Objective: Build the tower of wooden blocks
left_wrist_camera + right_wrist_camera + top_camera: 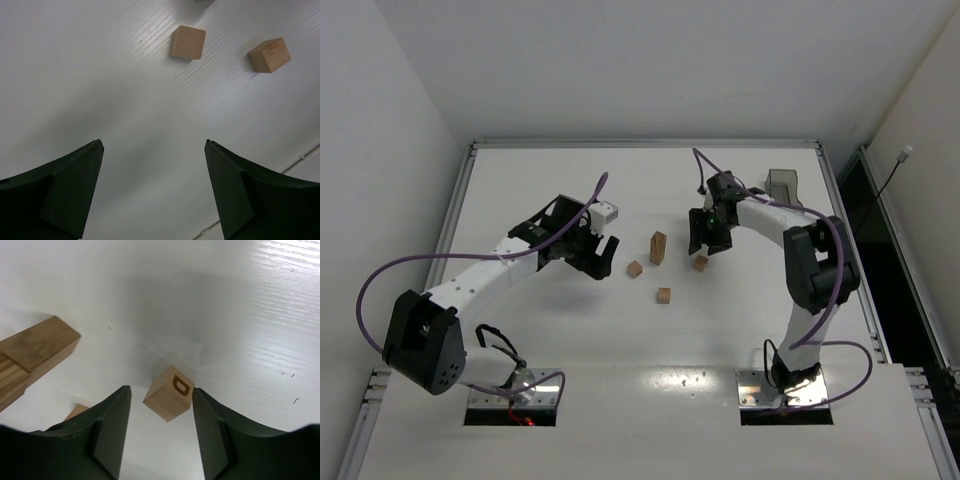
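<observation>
Top external view: finds the tower (658, 248) upright near the middle of the table (520, 180), a narrow tan column. Counts three loose pieces around it: a left cube (635, 268) just beside its base, a near cube (663, 295) closer to the arm bases, and a right cube (700, 263) on the other side, all apart from the column. Places the right gripper (707, 247) directly over that right cube, and the left gripper (607, 256) left of the group, above the surface. Notes a dark translucent bin (782, 185) at the far right, behind the right arm.

Left wrist view: puts both dark fingers (65, 190) wide apart, with nothing between them but bare table. Catches two wooden cubes ahead of the tips, apart from each other and from the claw.

Right wrist view: brackets the right cube, a dark D on one side face, between the jaws. Leaves a clear gap on the view's left side; on the other side, seemingly flush against the cube's corner, though cannot tell whether truly touching. Apart, then, not clamped. Rests flat on the table, turned at an angle to the jaws. Shows the tower's lower part at the view's left edge, apart from the cube, and a sliver of another block past the left-side jaw.
</observation>
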{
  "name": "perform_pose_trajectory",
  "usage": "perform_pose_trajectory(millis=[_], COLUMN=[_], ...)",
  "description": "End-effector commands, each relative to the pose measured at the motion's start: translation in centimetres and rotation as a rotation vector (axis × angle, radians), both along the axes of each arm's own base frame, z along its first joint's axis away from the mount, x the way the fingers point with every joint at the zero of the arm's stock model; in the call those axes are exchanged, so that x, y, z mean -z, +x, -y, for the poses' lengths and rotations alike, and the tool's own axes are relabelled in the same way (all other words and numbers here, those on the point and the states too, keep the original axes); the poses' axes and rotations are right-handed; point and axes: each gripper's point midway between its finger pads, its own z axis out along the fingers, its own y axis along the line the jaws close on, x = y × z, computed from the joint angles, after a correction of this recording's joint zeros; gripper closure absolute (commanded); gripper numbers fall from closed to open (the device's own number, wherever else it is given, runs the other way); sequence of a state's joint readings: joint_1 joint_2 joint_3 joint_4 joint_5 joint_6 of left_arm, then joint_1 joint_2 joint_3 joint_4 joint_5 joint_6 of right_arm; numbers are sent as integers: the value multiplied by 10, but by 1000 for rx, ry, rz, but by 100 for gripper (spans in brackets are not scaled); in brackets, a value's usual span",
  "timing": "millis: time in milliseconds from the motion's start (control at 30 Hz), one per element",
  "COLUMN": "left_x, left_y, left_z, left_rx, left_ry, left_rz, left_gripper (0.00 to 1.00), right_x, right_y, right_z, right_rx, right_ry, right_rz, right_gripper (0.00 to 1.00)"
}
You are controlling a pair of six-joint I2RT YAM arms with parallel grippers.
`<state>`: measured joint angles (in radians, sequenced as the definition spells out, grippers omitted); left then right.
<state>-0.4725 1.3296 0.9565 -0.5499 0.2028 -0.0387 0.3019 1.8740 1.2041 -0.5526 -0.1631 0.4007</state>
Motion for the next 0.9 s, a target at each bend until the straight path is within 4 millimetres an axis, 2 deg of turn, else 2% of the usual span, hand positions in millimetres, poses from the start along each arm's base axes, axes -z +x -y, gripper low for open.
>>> perform_pose_trajectory(millis=[0, 67, 200, 267, 367, 500, 867], left_x=[-10, -10, -10, -12, -12, -12, -9], left_y=[11, 11, 10, 7, 7, 7, 6], left_z=[8, 8, 9, 9, 9, 9, 11], left_rx=[-2, -2, 11, 17, 17, 17, 22], left_ry=[-29, -29, -31, -38, -38, -38, -40], left_rz=[30, 30, 31, 28, 28, 28, 17], left_gripper=[21, 21, 21, 21, 21, 21, 21], right_x=[-20, -28, -26, -23, -23, -20, -4], right_y=[-1, -2, -12, -21, -21, -22, -11], right_z=[-11, -15, -17, -16, -7, 2, 5], right_rx=[-103, -185, -402, -502, -601, -648, -666], right_ry=[50, 46, 39, 41, 10, -26, -44], right_rz=[63, 104, 132, 139, 184, 210, 196], right_gripper=[48, 45, 42, 42, 42, 49, 52])
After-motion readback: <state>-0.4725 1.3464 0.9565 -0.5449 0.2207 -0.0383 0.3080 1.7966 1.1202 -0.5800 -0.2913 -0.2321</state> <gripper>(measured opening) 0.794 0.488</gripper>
